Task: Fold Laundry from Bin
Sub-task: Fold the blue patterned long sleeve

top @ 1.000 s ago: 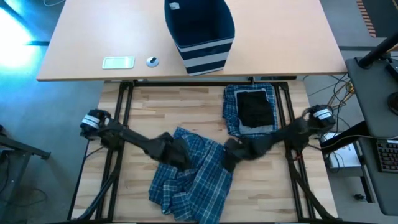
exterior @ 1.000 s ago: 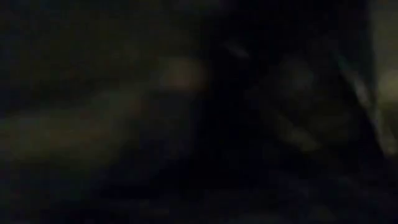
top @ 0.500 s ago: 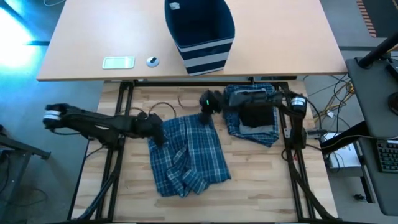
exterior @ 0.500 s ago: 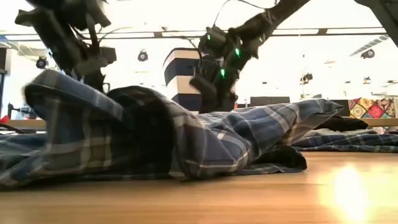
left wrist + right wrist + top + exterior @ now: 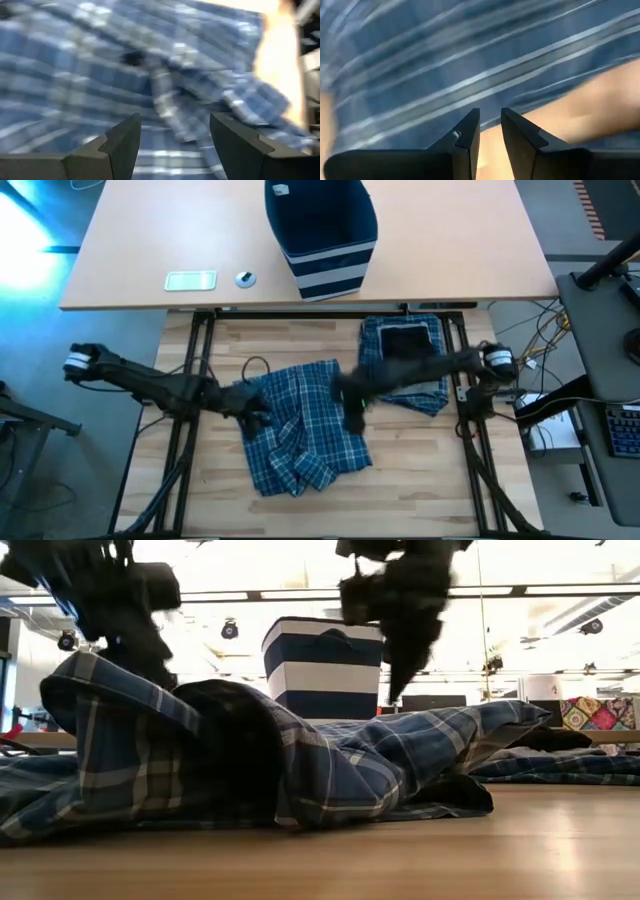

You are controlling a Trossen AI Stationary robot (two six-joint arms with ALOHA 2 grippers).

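Observation:
A blue-and-white plaid garment of the laundry lies crumpled in the middle of the wooden table, humped up in the low view. My left gripper hovers open over its left edge, with only cloth beyond the fingers. My right gripper hangs above its right edge, the fingers a narrow gap apart with nothing between them. A folded plaid pile with a black piece on top lies at the far right. The navy striped bin stands on the far table.
On the far table, left of the bin, lie a pale flat device and a small round object. Bare wood shows on the near right and along the table's left side. My right arm reaches across the folded pile.
The plaid garment, lying slantwise a second ago, has been drawn toward the far edge and now lies squarer. My right gripper carried its corner far, then let go, rose and came back toward the near edge. My left gripper has drawn back toward the table's left.

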